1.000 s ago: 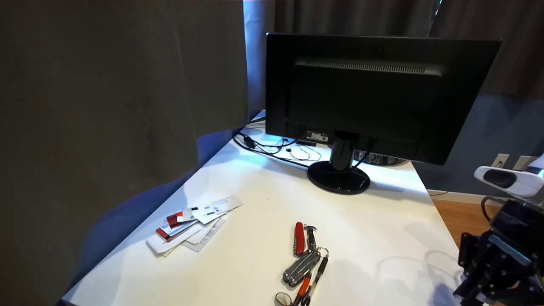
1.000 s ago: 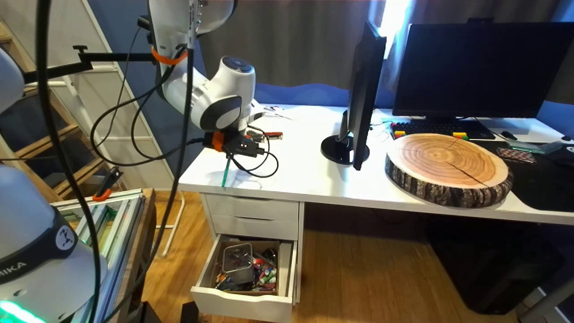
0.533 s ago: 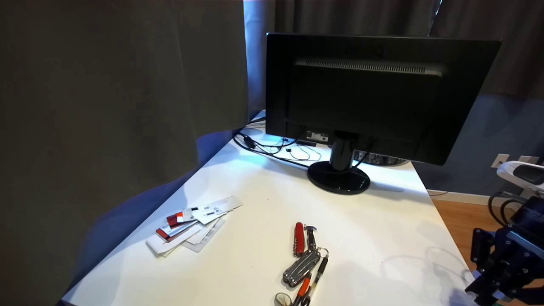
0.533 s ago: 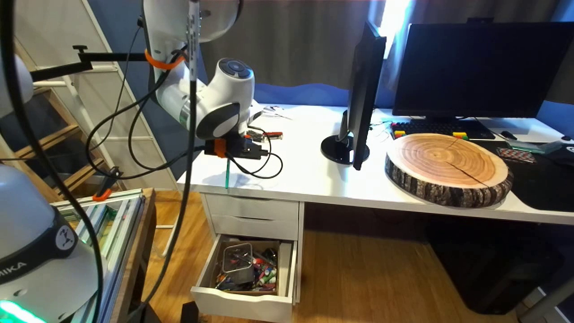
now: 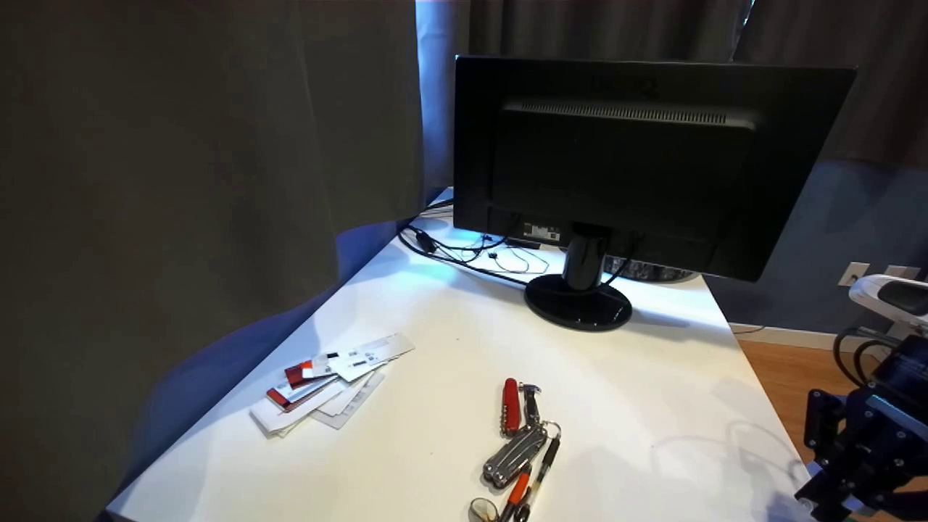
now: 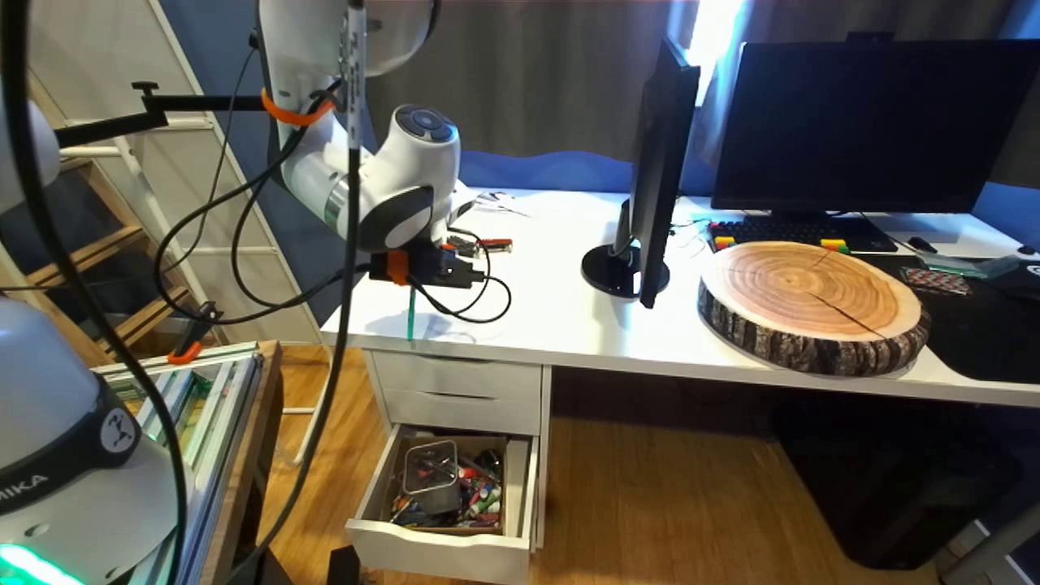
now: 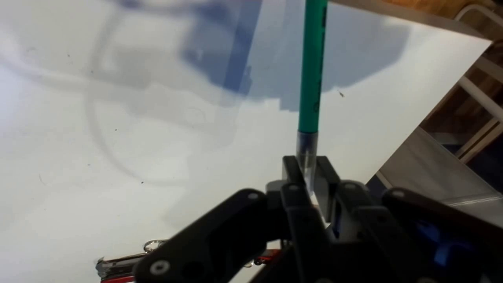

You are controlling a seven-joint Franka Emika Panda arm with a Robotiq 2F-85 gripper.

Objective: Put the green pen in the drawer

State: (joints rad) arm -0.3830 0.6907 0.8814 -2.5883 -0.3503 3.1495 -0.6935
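The green pen (image 7: 312,70), cropped in wrist view, is clamped by the pincer (image 7: 309,169).

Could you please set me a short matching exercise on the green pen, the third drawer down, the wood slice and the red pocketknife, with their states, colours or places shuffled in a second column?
Column one
1. green pen
2. third drawer down
3. wood slice
4. red pocketknife

Column two
A. tan on top, dark around its side
B. lying on the desk next to the multitool
C. held in the gripper
D. pulled open

Right pairs: 1-C, 2-D, 3-A, 4-B
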